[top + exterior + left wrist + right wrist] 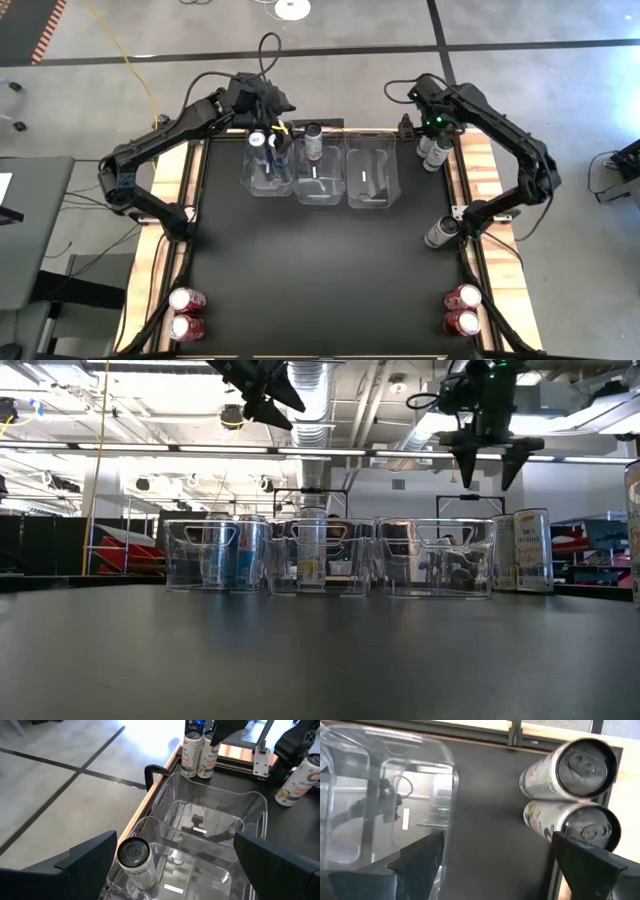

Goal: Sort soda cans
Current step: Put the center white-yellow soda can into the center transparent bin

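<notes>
Overhead and level views of a black desk [320, 270] with three clear bins in a row at its far edge. The left bin [266, 170] holds blue-silver cans [232, 552]. The middle bin [320, 178] holds one silver-grey can [313, 141], standing upright at its far end. The right bin [371, 176] shows no can inside.

The left end effector [272, 128] hangs above the far end of the left bin, its fingers spread wide with nothing between them; the left wrist view looks down past both fingers onto the silver-grey can [137, 861] and the bins beyond.

The right end effector [488, 460] hangs over the far right of the desk, just right of the right bin, fingers wide apart and gripping nothing. Directly beneath it two pale cans [434, 152] stand upright, touching each other; the right wrist view shows their dark tops [585, 762] beside the right bin's wall [445, 780].

One more can [440, 232] stands alone at the right edge of the desk, about midway along it. Two red cans [186, 312] stand together at the near left corner, and two more red cans [461, 309] at the near right corner.
</notes>
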